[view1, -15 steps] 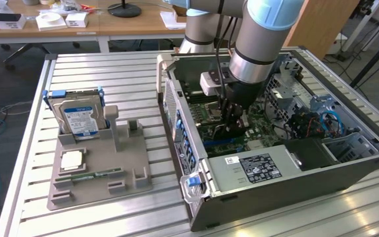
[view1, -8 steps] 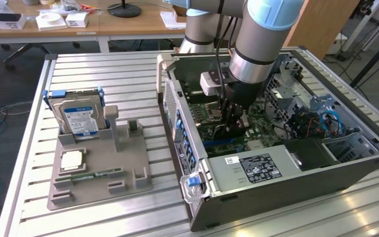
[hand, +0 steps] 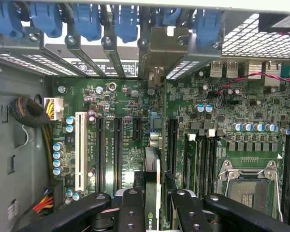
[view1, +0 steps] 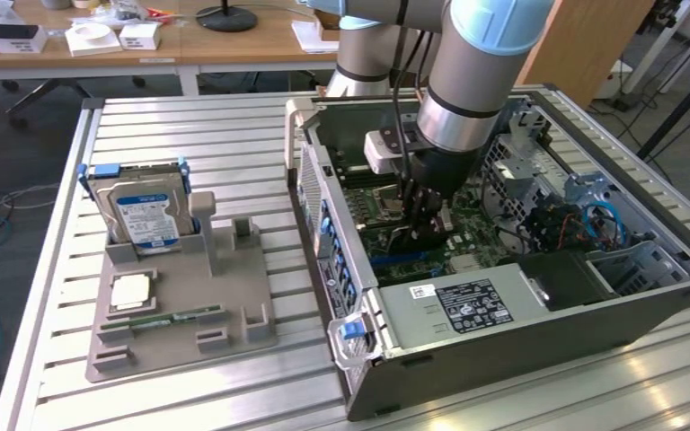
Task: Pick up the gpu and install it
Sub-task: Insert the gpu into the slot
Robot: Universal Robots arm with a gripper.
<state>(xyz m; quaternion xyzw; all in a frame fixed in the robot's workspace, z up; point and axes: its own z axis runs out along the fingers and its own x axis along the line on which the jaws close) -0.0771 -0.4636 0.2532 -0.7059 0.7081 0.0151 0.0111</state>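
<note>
The gpu (hand: 152, 186) stands edge-on between my fingers (hand: 131, 212), low in the centre of the wrist frame, its green board and black shroud seen from the top edge, with its silver end bracket (hand: 157, 77) reaching up to the slot openings at the case's rear wall. My gripper (hand: 152, 212) is clamped on the gpu, 1 black finger on each face of the card. The card sits over the motherboard (hand: 130, 125), in line with a long black expansion slot (hand: 171, 145); I cannot tell whether its edge connector is seated. Beside it on the board are a white slot (hand: 80, 150), 2 further black slots (hand: 109, 152) and, toward the lower right of the wrist frame, the open CPU socket (hand: 246, 186). A row of blue retention clips (hand: 87, 19) runs along the upper edge of that frame. In the exterior view my arm (view1: 471, 81) reaches down into the open computer case (view1: 537, 359) at centre frame, the gripper (view1: 423, 224) deep among the boards. At the left of that frame a grey fixture tray (view1: 177, 314) on the slatted table (view1: 177, 135) holds a hard drive (view1: 147, 215) upright, a CPU (view1: 129, 292) and a RAM stick (view1: 165, 319) standing on its long edge.
</note>
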